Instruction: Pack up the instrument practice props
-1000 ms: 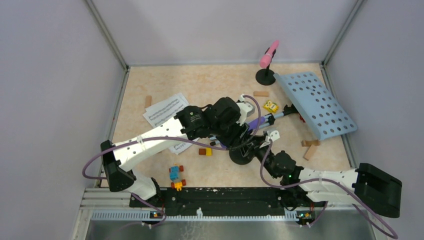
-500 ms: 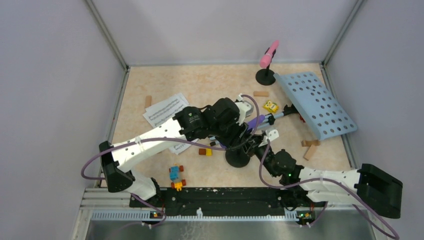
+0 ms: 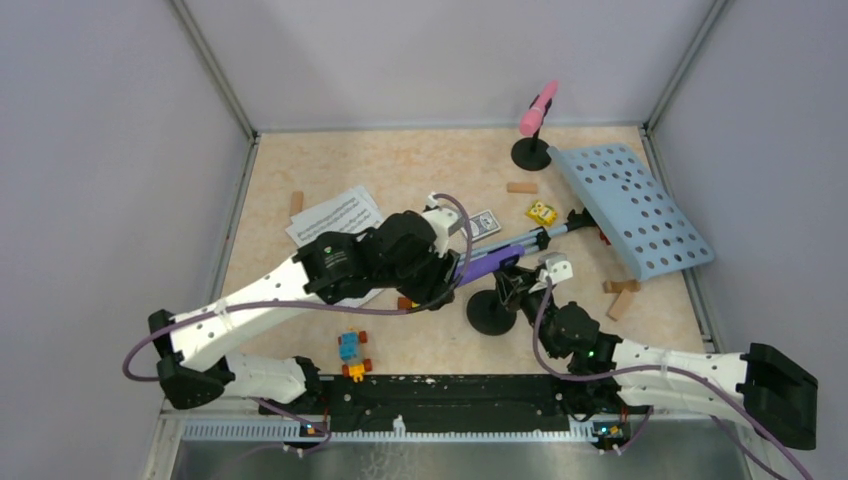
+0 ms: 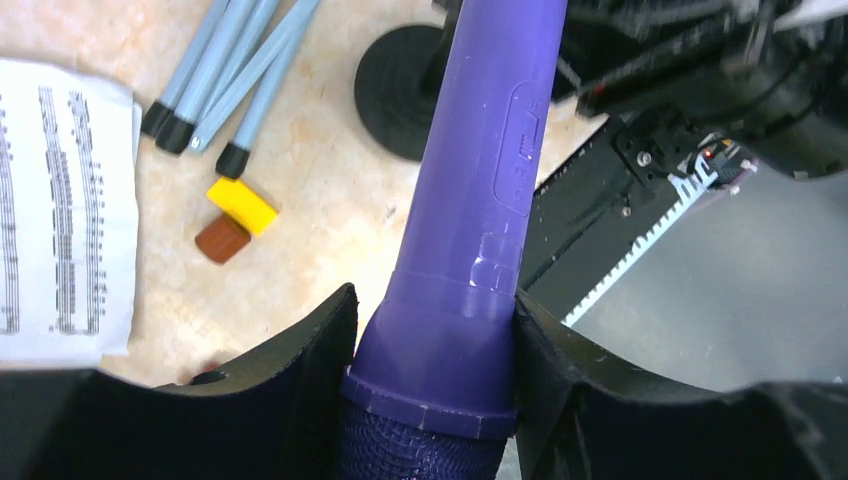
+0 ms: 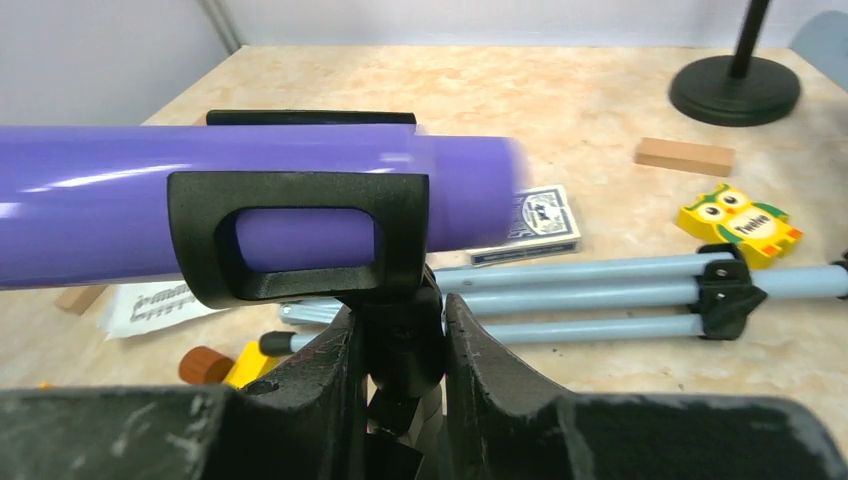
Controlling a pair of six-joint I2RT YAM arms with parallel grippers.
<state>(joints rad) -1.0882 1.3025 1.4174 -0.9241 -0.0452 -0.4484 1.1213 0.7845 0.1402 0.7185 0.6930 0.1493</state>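
Near the middle of the worktop [image 3: 420, 160], your left fingers [image 4: 300, 380] are clamped on the purple microphone [image 4: 480, 180] just beside its mesh head. Its tail lies through the clip of a black mic holder [image 5: 300, 235], whose stem your right fingers [image 5: 500, 380] pinch. The tripod legs [image 5: 600, 275] lie just behind.

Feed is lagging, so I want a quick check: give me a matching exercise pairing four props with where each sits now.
1 purple microphone
2 pink microphone
3 music desk
4 sheet-music pages

A flat on the left
B in the left gripper
C in the far holder
D lying on the right

Pairs: 1-B, 2-C, 3-D, 4-A
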